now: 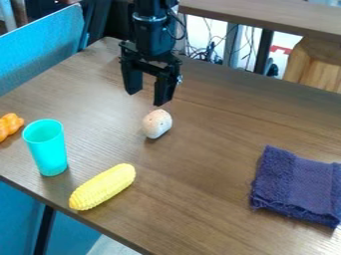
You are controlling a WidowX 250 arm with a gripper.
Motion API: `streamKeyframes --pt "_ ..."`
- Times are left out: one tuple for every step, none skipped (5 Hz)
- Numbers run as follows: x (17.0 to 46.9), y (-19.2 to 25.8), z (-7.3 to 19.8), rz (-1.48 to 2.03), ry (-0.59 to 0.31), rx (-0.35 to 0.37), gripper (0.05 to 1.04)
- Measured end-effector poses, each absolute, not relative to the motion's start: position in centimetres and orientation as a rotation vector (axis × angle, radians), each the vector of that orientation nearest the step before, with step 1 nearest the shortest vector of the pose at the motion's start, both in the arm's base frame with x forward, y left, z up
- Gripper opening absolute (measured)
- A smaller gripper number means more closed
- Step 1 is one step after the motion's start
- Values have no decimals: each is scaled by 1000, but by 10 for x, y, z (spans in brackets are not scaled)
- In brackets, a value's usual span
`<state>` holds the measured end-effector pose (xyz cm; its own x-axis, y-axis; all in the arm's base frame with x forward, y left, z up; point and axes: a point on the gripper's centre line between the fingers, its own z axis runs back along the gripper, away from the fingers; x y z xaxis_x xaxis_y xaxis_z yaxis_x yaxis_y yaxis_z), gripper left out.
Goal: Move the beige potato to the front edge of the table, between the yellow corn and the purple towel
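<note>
The black gripper [146,98] hangs over the upper middle of the table, its two fingers spread apart with nothing between them. Just below it in the view, near its right finger, is a pale, speckled, rounded object [157,124]. Toward the table's front left edge lies a yellow corn cob [102,187], slanting up to the right. A turquoise cup [48,148] stands upright to the left of the corn. An orange lumpy object [9,125] is at the left edge of the view. At the right lies a folded dark blue cloth [297,185].
The brown wooden table [193,199] has its front edge running from the left side down to the bottom middle. Behind it are cables, a second table surface [266,17] and a wooden piece [316,64]. A blue panel [40,47] borders the upper left.
</note>
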<state>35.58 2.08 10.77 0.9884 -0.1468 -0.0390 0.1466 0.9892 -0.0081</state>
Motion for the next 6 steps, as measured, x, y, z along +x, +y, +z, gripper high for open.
streamKeyframes --pt "352 20 93 -144 87 -11 997" --pt "358 23 82 -122 78 18 997" --pt "367 20 72 -82 64 36 997" --pt "381 19 59 -40 79 63 997" --pt "390 22 42 12 123 83 997" --pt "392 30 31 71 158 132 998"
